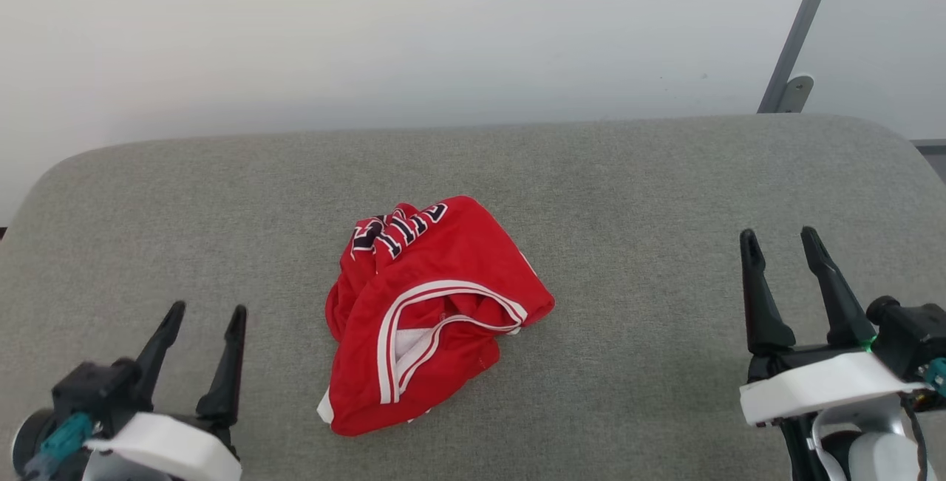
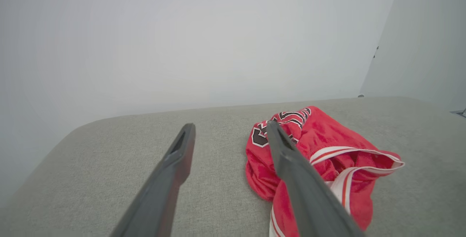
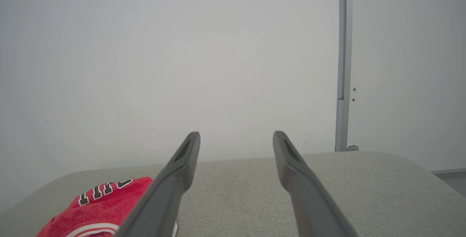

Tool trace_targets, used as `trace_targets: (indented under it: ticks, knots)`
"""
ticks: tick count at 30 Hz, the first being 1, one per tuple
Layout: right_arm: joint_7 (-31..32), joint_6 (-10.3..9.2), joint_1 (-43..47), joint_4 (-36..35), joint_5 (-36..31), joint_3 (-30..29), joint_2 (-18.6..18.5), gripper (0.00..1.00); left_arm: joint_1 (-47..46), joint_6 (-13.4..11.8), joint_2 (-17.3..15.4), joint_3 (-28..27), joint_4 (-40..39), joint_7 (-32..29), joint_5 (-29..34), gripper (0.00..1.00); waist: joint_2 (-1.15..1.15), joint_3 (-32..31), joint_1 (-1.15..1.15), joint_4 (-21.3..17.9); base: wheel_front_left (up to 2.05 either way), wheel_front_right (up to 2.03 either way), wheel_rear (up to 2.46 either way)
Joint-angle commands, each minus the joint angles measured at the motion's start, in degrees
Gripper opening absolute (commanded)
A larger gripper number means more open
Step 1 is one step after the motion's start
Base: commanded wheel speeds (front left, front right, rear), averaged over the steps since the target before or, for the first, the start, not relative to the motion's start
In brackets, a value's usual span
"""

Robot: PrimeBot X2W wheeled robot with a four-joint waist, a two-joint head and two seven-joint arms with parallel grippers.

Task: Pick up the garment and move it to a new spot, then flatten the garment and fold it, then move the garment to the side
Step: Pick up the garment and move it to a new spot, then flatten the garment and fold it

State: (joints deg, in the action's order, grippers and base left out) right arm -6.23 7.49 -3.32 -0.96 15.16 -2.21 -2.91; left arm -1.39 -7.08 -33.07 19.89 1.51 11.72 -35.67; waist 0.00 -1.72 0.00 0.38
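So, left gripper (image 1: 205,311): our two dark fingers stand wide apart and hold nothing. It sits low on our left, over the cushion, well apart from the jersey.
Right gripper (image 1: 780,236): wide apart too, with nothing in it. It sits on our right, a bit farther forward than the left one.
Why they wait like this: we think both are set open, one on each side, so we can reach in and grab the cloth from two ends.
Jersey (image 1: 429,311): red, all bunched up in a heap near the middle of the cushion, between our two grippers. Some black letters show on the far part. A white-and-red striped edge curls around an opening on the near part.
Cushion (image 1: 665,193): big, grey and soft. The jersey rests on it.
Wall (image 1: 369,30): plain and pale, behind the cushion.
Pole (image 1: 798,30): grey, leaning at the far right.
Step we are at: the very start, we think. The jersey is not yet picked up, not flat, not folded.
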Motion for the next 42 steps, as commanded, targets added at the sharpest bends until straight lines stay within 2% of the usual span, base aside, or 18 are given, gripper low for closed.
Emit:
trace_targets:
  ticks: [1, 6, 13, 27, 42]
  knots:
    - [-0.45, 0.01, 0.94, -0.09, 0.16, -0.25, 0.01, 1.00, 1.74, -0.67, 0.19, -0.85, -0.27, 1.19, 0.16, 1.00, 0.00, -0.09, 0.00, 0.16, 0.00, 0.00, 0.00]
    - [-0.54, 0.01, 1.86, -0.22, 0.22, -0.45, 0.01, 1.00, 4.71, -1.45, 1.27, -2.49, -0.36, 2.83, 0.59, 1.00, 0.00, -0.30, 0.00, 0.31, 0.00, 0.00, 0.00]
    - [-0.71, 0.01, 2.70, -0.04, -0.22, -0.83, 0.01, 1.00, 7.61, -0.99, 3.86, -5.68, -0.15, 3.53, 1.88, 1.00, 0.00, -0.70, 0.00, 0.63, 0.00, 0.00, 0.00]
    - [-1.15, 0.01, 3.64, 0.59, -0.60, -1.73, 0.01, 1.00, 10.23, 4.74, 11.82, -13.07, 0.13, 3.59, 6.25, 1.00, 0.00, -1.26, 0.00, 1.59, 0.00, 0.00, 0.00]
    - [-1.18, 0.01, 4.08, 0.89, -0.52, -1.98, 0.01, 1.00, 11.28, 8.78, 16.80, -16.89, 1.71, 3.57, 9.68, 1.00, 0.00, -2.16, 0.00, 1.71, 0.00, 0.00, 0.00]
